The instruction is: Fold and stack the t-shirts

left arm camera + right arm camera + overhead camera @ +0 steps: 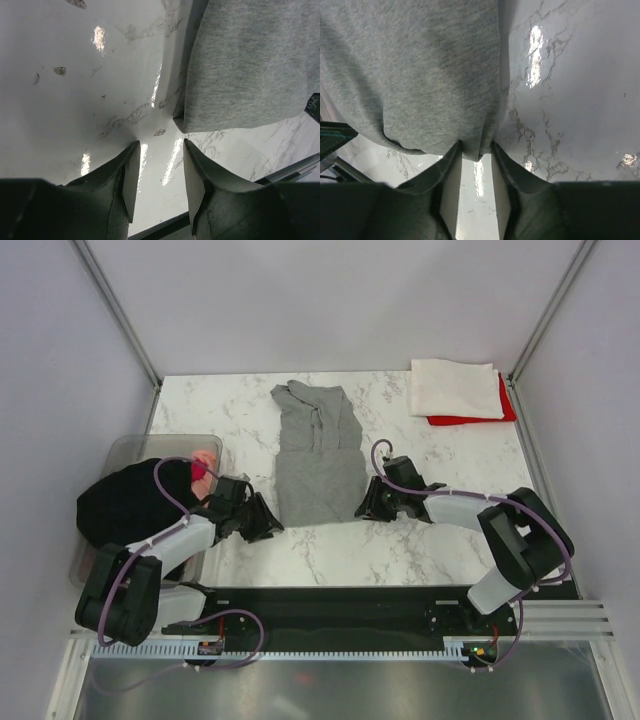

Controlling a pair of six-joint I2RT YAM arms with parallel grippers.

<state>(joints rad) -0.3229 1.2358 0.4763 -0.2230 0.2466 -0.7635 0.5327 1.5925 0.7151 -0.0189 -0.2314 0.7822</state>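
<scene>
A heather grey t-shirt [318,455] lies partly folded on the middle of the marble table, its sleeves and collar bunched at the far end. My left gripper [266,524] is open and empty, low over the table just left of the shirt's near left corner [186,125]. In the left wrist view, bare marble shows between my left gripper's [160,145] fingers. My right gripper [366,508] is at the shirt's near right corner. In the right wrist view my right gripper [475,146] is open, and the grey shirt's [420,70] corner lies between its fingertips.
A folded white t-shirt [455,388] lies on a folded red one [470,419] at the back right corner. A clear plastic tub [135,445] at the left holds a black t-shirt [125,505] and a pink one [203,466]. A dark rail [330,605] runs along the table's near edge.
</scene>
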